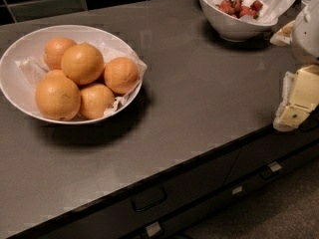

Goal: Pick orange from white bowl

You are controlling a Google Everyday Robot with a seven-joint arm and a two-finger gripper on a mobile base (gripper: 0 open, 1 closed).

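Pretty plain kitchen setup: a dark grey countertop (199, 98) runs across most of the view, with dark tiles (50, 1) along the back wall, a row of dark drawers (164, 198) under the front edge, and a bit of floor showing at the bottom right. On the left of the counter sits the white bowl (12, 68), wide and shallow, lined with crinkly paper (127, 59) and piled with five or six oranges. The orange (82, 62) is one of the big ones, sitting on top of the pile toward the back, touching the other oranges (121, 75) around it. Up in the far right corner there's a smaller bowl (234, 31), also paper-lined, with red berries (241, 6) in it. The robot's gripper (298, 101) pokes in at the right edge of the view, over the front edge of the counter, well apart from the white bowl and holding nothing visible. Can't tell whether it's open or closed from this angle.
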